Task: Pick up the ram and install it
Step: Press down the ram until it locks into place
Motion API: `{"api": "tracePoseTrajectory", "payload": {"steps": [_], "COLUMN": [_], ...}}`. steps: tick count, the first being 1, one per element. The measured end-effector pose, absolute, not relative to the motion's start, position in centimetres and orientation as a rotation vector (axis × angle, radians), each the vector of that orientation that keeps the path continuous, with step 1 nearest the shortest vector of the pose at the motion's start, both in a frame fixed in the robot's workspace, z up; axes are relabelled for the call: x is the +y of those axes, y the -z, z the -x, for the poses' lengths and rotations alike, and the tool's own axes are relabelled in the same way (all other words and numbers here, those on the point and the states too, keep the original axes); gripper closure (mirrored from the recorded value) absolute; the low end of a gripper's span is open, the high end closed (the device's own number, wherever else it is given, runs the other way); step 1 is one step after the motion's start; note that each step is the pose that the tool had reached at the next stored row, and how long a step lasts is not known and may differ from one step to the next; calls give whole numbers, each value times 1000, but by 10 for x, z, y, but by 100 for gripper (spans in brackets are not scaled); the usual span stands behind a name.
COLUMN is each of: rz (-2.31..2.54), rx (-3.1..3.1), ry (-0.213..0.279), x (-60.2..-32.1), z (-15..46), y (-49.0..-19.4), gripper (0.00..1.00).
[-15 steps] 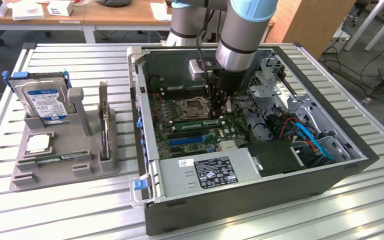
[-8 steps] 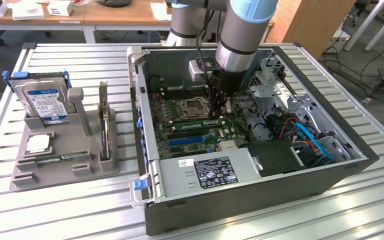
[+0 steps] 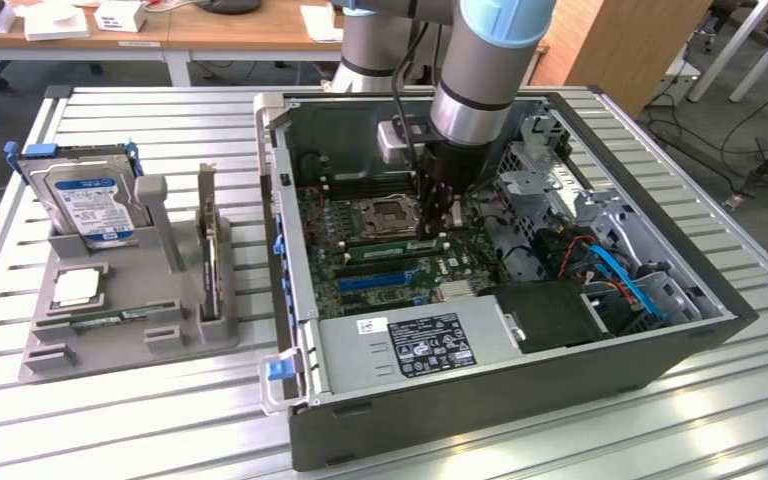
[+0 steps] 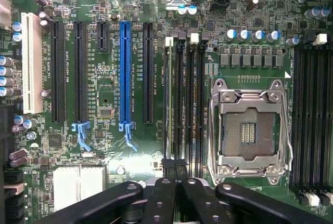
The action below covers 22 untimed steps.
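Note:
A ram stick (image 3: 404, 246) stands in a slot of the green motherboard (image 3: 458, 262), beside the CPU socket (image 3: 387, 212). In the wrist view this ram (image 4: 168, 99) shows edge-on in the outermost of the black memory slots. My gripper (image 3: 440, 222) reaches straight down into the open computer case (image 3: 491, 400), just above that row of slots. Its black fingers (image 4: 165, 195) are pressed together with nothing between them, and my gripper (image 4: 176, 174) hangs over one end of the slots. Whether the tips touch the ram I cannot tell. A second ram (image 3: 111, 319) stands on its long edge in the grey holder (image 3: 157, 345).
The holder stands on the slatted metal table (image 3: 117, 420) at the exterior view's left and also carries a silver hard drive (image 3: 91, 205) and an upright card (image 3: 207, 240). Inside the case are the power supply (image 3: 418, 340), blue cables (image 3: 624, 275) and drive cages. A blue expansion slot (image 4: 125, 73) runs beside the memory slots.

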State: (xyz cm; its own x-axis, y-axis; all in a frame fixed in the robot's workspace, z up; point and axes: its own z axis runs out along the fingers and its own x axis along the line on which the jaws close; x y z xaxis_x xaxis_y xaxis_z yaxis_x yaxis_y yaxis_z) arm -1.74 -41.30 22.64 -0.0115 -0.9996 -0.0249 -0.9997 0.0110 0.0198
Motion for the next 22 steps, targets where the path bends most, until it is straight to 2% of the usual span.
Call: {"api": "tracePoseTrajectory", "payload": {"steps": [22], "rz": [2206], "rx": [2231], "ry": [-49], "x": [-413], "z": [17], "y": [-224], "gripper": [91]}}
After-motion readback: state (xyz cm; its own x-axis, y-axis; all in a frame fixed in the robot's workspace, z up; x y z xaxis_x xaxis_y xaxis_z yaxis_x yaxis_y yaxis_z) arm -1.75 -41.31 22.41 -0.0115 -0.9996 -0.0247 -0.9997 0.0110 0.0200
